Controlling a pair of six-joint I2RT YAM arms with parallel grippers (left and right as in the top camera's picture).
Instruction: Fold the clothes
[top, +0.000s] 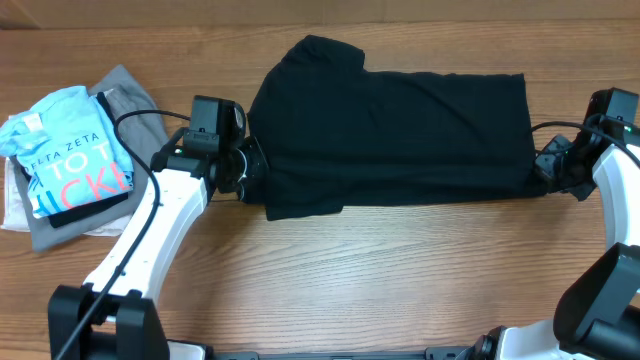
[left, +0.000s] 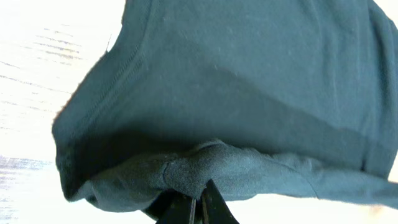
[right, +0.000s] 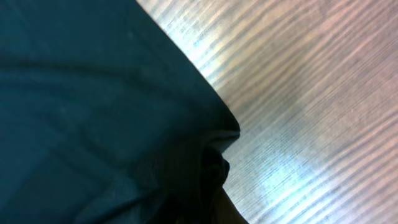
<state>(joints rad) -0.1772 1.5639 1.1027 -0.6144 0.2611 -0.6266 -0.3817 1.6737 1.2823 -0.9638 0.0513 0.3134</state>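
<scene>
1. Only the overhead view shows the whole black T-shirt (top: 400, 140). It lies as a long band mid-counter (top: 380, 280). A light blue lettered shirt (top: 70, 150) lies on a grey garment (top: 135, 95) at the far left.
2. The left wrist view shows the left pincer (left: 200, 208) clenched on a bunched fold. The right wrist view shows a corner puckering into the clamped right pincer (top: 541, 168).
3. The counter is grained wood with glare.
4. The band's long axis runs left to right, with the sleeved end on the left.

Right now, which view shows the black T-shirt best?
Overhead: the whole black T-shirt is visible. Left wrist shows only a bunched edge pinched by the left hand; right wrist, only one corner.
</scene>
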